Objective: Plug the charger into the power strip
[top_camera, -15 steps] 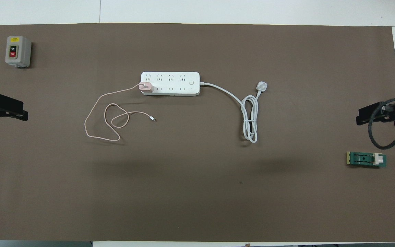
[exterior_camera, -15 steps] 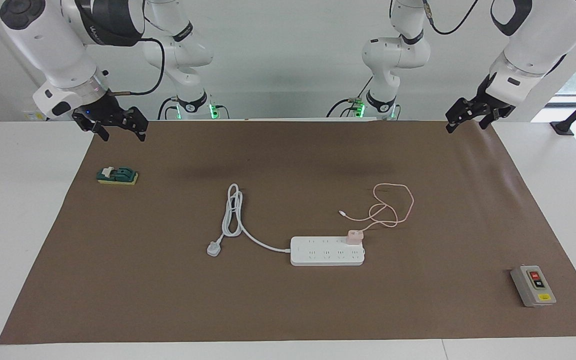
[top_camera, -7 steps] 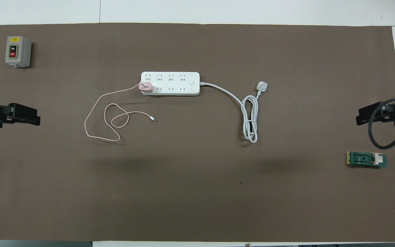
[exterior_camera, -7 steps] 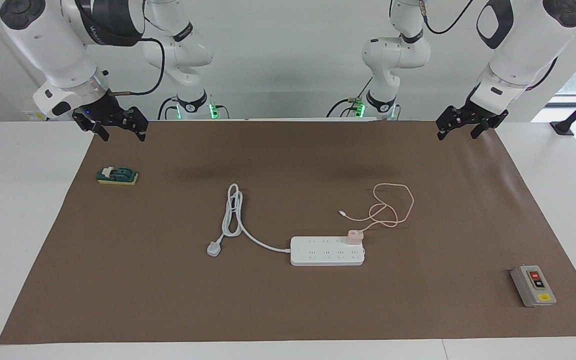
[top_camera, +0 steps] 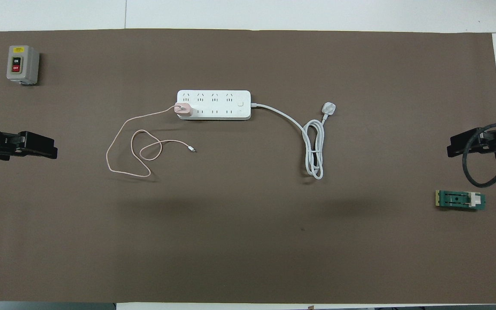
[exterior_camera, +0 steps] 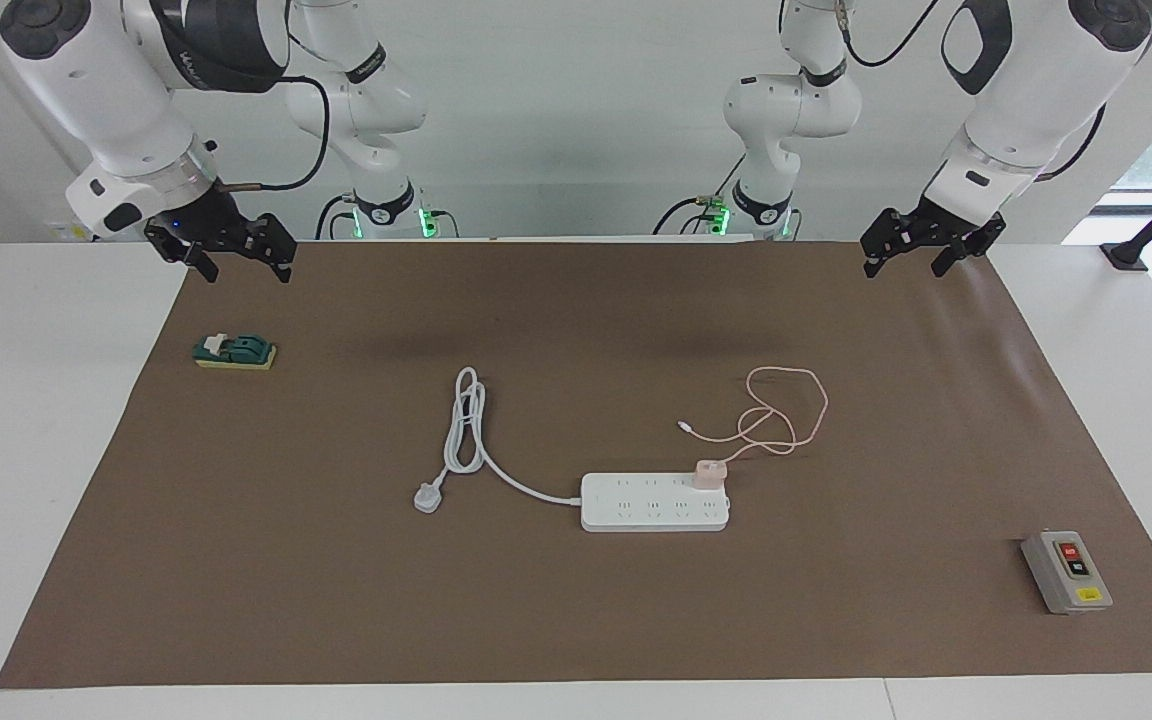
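The white power strip (exterior_camera: 636, 505) (top_camera: 222, 105) lies flat mid-mat. The pale pink charger (exterior_camera: 709, 474) (top_camera: 183, 109) stands on it, at the end toward the left arm, in the socket row nearer the robots; its prongs are hidden. Its thin pink cable (exterior_camera: 794, 420) (top_camera: 121, 129) loops on the mat, nearer the robots than the strip. My left gripper (exterior_camera: 902, 262) (top_camera: 52, 150) hangs open and empty over the mat's edge at the left arm's end. Over the mat's edge at its own end, my right gripper (exterior_camera: 246, 268) (top_camera: 450, 148) hangs open with nothing in it.
The strip's thick white cord (exterior_camera: 466, 430) (top_camera: 314, 146) coils toward the right arm's end and stops in a white plug (exterior_camera: 427, 497) (top_camera: 329, 107). A grey switch box (exterior_camera: 1066, 572) (top_camera: 22, 64) and a green switch block (exterior_camera: 234, 351) (top_camera: 460, 200) sit near the brown mat's (exterior_camera: 576, 620) ends.
The left arm has swung its gripper a little farther inward over the mat's edge. The right arm, charger and strip have not moved.
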